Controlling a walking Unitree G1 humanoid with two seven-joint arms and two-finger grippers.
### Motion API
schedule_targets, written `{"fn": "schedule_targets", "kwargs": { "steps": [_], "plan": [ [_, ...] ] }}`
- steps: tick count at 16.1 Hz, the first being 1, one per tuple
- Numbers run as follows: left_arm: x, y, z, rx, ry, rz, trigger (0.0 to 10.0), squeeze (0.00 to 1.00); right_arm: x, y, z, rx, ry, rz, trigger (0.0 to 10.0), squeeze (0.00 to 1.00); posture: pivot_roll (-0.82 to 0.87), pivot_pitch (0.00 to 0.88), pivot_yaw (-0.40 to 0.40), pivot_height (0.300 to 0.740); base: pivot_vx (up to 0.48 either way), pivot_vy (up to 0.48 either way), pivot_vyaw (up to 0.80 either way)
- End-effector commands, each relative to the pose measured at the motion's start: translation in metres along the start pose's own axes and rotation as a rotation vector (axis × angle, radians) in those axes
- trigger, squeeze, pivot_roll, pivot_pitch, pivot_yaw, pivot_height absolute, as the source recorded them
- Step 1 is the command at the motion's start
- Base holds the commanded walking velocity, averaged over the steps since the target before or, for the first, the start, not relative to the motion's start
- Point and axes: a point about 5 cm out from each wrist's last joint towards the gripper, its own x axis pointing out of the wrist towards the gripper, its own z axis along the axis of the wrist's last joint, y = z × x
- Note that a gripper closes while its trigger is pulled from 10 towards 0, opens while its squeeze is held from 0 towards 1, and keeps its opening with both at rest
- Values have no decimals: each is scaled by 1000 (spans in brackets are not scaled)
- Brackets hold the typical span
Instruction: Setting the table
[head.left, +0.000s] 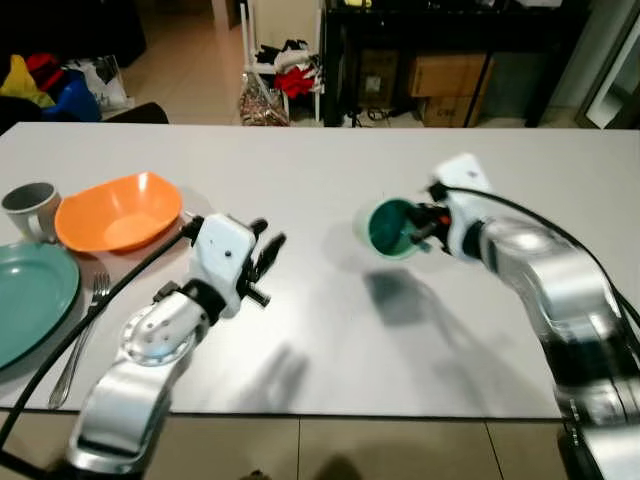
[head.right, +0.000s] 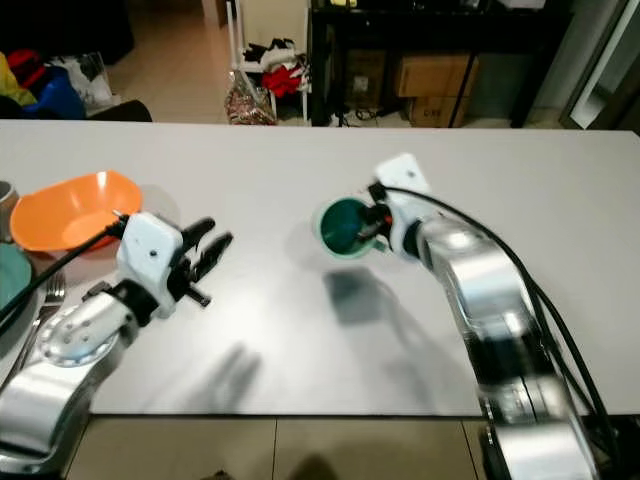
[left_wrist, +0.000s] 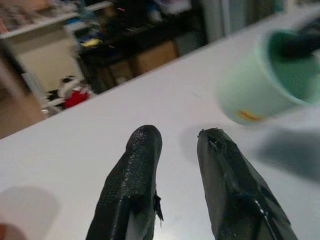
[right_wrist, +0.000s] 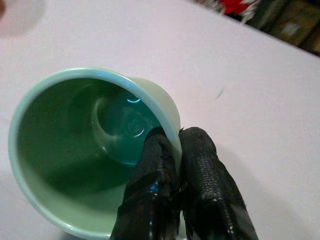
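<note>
Your right gripper (head.left: 428, 226) has its fingers pinching the rim of the green cup (head.left: 392, 228), one finger inside and one outside, and the cup hangs tipped on its side above the middle of the table (head.left: 330, 170), its shadow just nearer on the surface. Your left gripper (head.left: 266, 254) hovers with fingers slightly spread and nothing between them. At the far left one place looks laid: teal plate (head.left: 30, 295), fork (head.left: 82, 335), orange bowl (head.left: 118, 212) and grey mug (head.left: 30, 208). What's left, seemingly, is setting this cup down upright.
</note>
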Motion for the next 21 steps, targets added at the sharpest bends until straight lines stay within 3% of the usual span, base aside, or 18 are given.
{"fn": "schedule_targets", "kwargs": {
  "steps": [1, 4, 8, 11, 12, 13, 14, 16, 18, 21],
  "plan": [
    [-1, -6, 3, 16, 3, -71, 10000, 0, 7, -6, 3, -26, 13, 26, 10000, 0, 105, 0, 32, 740, 0, 0, 0],
    [-8, -12, 0, 51, 49, -182, 10000, 0, 28, -13, 13, -18, 52, 103, 10000, 0, 125, 0, 29, 740, 0, 0, 0],
    [-15, -14, -4, 76, 104, -231, 10000, 0, 43, -6, 24, -26, 89, 200, 10000, 0, 146, 0, 23, 740, 0, 0, 0],
    [-18, -17, -5, 79, 123, -258, 10000, 0, 54, -5, 26, -53, 114, 171, 10000, 0, 153, 0, 21, 740, 0, 0, 0],
    [-20, -17, -6, 81, 129, -259, 10000, 0, 57, -5, 26, -54, 121, 143, 10000, 106, 160, 0, 17, 740, 0, 0, 0],
    [-21, -17, -6, 81, 131, -259, 10000, 0, 58, -5, 25, -56, 125, 134, 10000, 310, 163, 0, 15, 740, 0, 0, 0],
    [-23, -18, -6, 81, 136, -259, 10000, 0, 60, -4, 24, -54, 132, 124, 10000, 714, 169, 0, 13, 740, 0, 0, 0],
    [-25, -18, -6, 81, 142, -258, 10000, 0, 61, -3, 24, -45, 131, 127, 10000, 820, 182, 0, 7, 740, 0, 0, 0],
    [-27, -18, -6, 82, 148, -256, 10000, 0, 62, -1, 26, -17, 122, 144, 10000, 1000, 191, 0, 1, 740, 0, 0, 0],
    [-29, -17, -7, 84, 153, -246, 10000, 0, 63, -3, 31, -21, 102, 122, 10000, 1000, 201, 0, -8, 740, 0, 0, 0]
  ]
}}
